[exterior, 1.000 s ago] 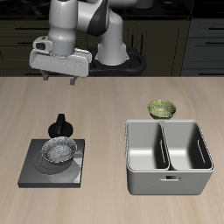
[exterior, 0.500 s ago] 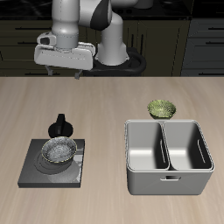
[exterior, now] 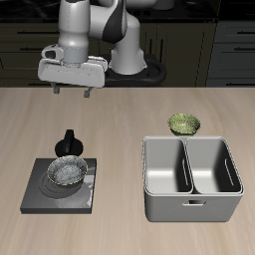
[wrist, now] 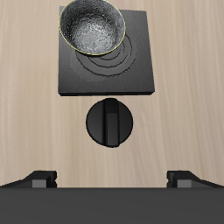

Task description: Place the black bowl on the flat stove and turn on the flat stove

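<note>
The black bowl [exterior: 67, 172] sits upright on the flat stove [exterior: 40, 195], near one corner of the ring marks. It is grey-silver speckled inside with a thin yellow-gold rim. The stove's black round knob [exterior: 69, 142] is at the stove's back edge. My gripper [exterior: 72, 92] hangs high above the table, behind the stove, open and empty. In the wrist view the bowl [wrist: 91, 24], the stove [wrist: 131, 77] and the knob [wrist: 110, 123] lie beyond my open gripper [wrist: 112, 179], whose fingertips [wrist: 41, 179] are wide apart.
A grey two-compartment metal bin [exterior: 191, 195] stands beside the stove near the table's front edge. An olive-green bowl [exterior: 184, 124] sits just behind the bin. Dark cabinets stand behind the table.
The gripper rose a little and shifted slightly sideways, then dropped back to about the same height. It stays open. The bowl and stove have not moved.
</note>
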You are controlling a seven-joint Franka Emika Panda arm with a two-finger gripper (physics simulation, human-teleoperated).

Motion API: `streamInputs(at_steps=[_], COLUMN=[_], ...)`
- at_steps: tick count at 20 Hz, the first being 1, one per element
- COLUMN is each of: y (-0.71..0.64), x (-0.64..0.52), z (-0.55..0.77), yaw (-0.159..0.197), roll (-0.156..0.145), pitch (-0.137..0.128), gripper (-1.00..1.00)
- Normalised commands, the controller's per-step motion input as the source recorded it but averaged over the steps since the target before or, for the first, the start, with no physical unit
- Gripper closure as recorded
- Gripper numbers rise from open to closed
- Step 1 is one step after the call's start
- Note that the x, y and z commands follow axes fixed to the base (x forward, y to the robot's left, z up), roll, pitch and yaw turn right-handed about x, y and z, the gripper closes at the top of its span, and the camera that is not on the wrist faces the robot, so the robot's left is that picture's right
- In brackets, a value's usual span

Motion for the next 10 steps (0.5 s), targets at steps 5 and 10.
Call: streamInputs(at_steps=[5,10], y=[0.09,0.14], x=[0.15,0.03], z=[-0.25,-0.24], yaw=[-0.007,-0.006], roll=[0.008,0.014], pitch=[0.01,0.01], gripper=[-1.0,-1.0])
